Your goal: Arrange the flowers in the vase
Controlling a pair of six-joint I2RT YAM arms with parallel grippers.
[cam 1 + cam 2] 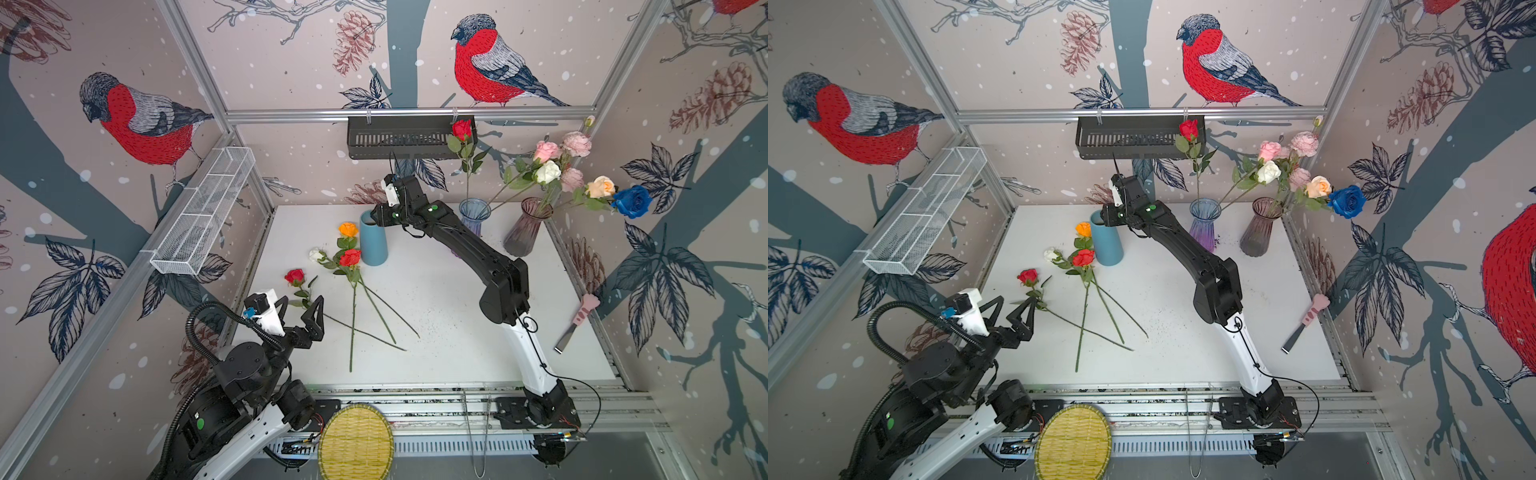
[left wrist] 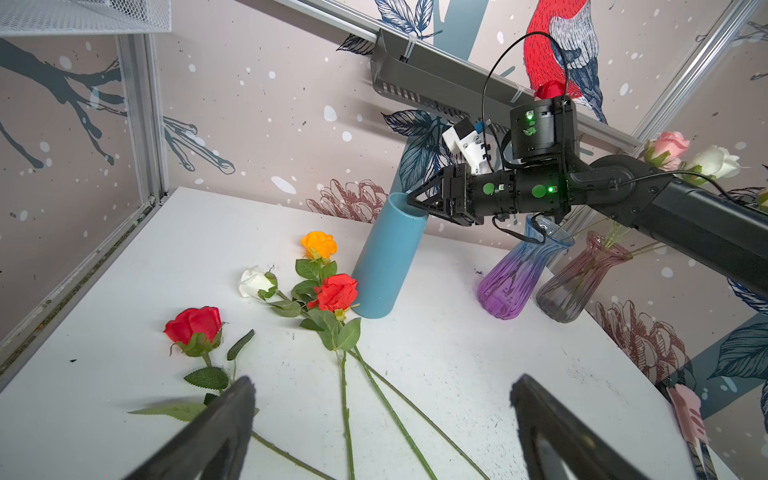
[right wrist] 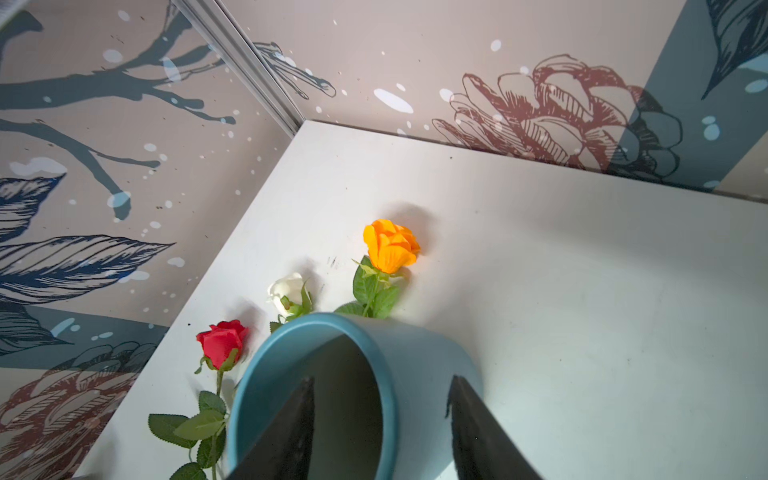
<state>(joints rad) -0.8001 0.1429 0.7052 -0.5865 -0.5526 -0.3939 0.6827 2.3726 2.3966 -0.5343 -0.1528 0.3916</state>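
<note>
The left gripper (image 1: 302, 300) hangs spread wide above the stem of a red artificial rose (image 1: 295, 276) lying on the white counter (image 1: 436, 311). The right gripper (image 3: 382, 379) straddles the rim of the tall blue cylindrical vase (image 3: 415, 353), one finger inside. Whether it grips the vase, I cannot tell.

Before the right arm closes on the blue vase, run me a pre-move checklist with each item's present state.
1. Right gripper astride the blue vase wall, one jaw inside, one outside: ok.
2. Jaws pressed onto the wall: not ok, gaps show on both sides.
3. Vase mouth free of stems: ok.
4. Left gripper open, above the leftmost red rose stem: ok.
5. Orange-red rose clear of the vase base: cannot tell, they look very close.
</note>
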